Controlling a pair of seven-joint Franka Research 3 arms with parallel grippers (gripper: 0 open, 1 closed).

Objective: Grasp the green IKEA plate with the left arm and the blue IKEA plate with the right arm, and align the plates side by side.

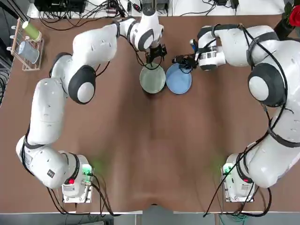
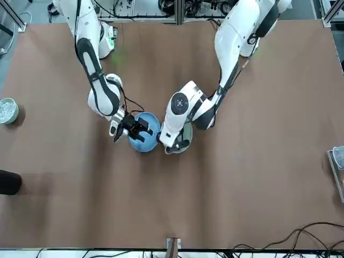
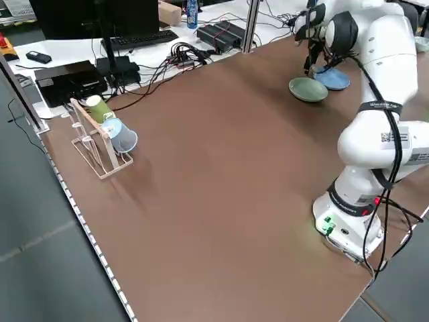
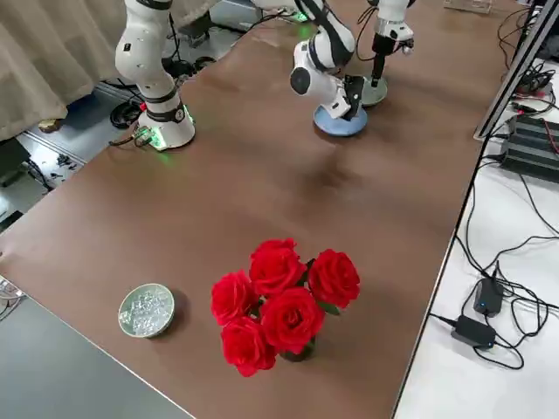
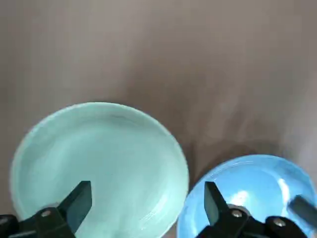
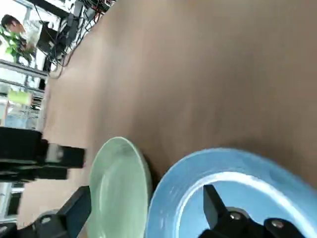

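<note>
The green plate (image 1: 153,78) and blue plate (image 1: 179,78) lie side by side on the desk (image 1: 154,154), rims just touching. The left hand (image 5: 143,208) hangs over the green plate's far rim, fingers spread wide and empty. The right hand (image 6: 143,213) sits at the blue plate's far rim, also wide open, gripping nothing. Judged near done: lift each hand straight up, so neither rim gets nudged.

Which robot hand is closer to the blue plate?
Right. The right gripper is over the far edge of the blue plate, fingers open. The left gripper is at the far rim of the green plate beside it, also open.
</note>
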